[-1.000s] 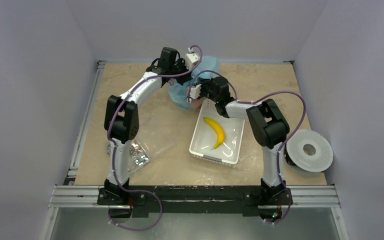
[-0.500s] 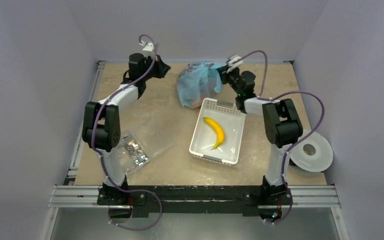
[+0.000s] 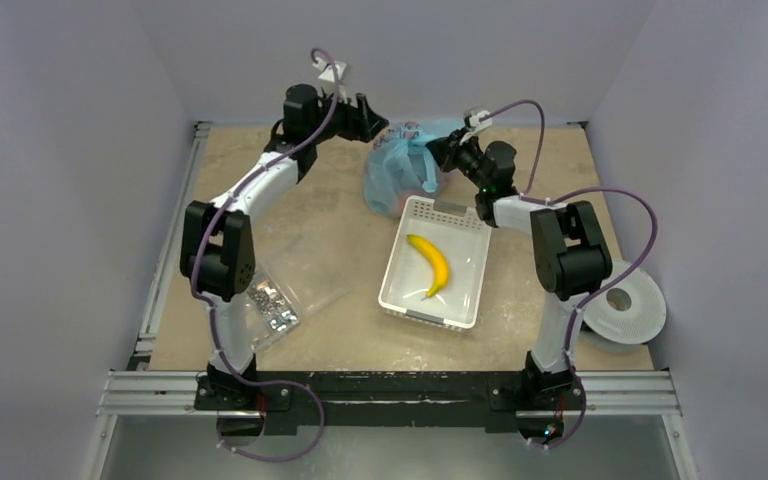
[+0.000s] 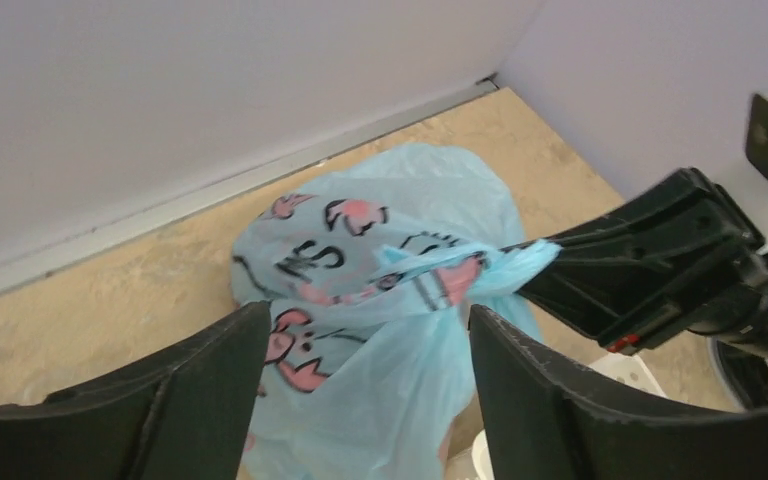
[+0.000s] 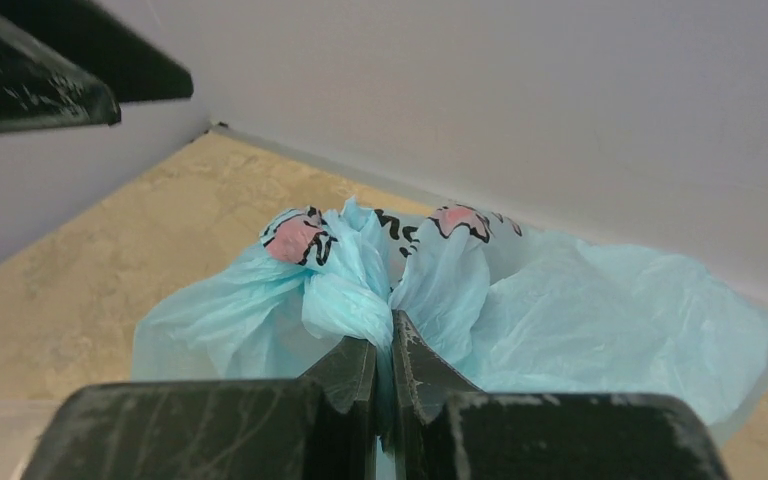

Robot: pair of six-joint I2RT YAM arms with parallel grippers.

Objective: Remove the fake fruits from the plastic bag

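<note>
The plastic bag point(image 3: 397, 172), light blue with pink print, stands at the back of the table with its top pulled up to the right. My right gripper point(image 3: 436, 150) is shut on a twisted handle of the bag point(image 5: 352, 300), its jaws pinching the film point(image 5: 385, 338). My left gripper point(image 3: 372, 120) hovers open just left of the bag's top. In the left wrist view the bag point(image 4: 360, 250) lies beyond and between the open fingers point(image 4: 210, 385), which do not touch it. The fake fruits are hidden inside the bag.
A white perforated basket point(image 3: 406, 300) with a yellow banana point(image 3: 430, 264) sits just in front of the bag. A clear packet of metal bits point(image 3: 275, 305) lies front left. A white spool point(image 3: 618, 300) rests at the table's right edge. The back wall is close behind the bag.
My left gripper swung away to the left, came back right beside the bag's top and opened. My right gripper rose to the right with the bag handle, pulling the bag upright.
</note>
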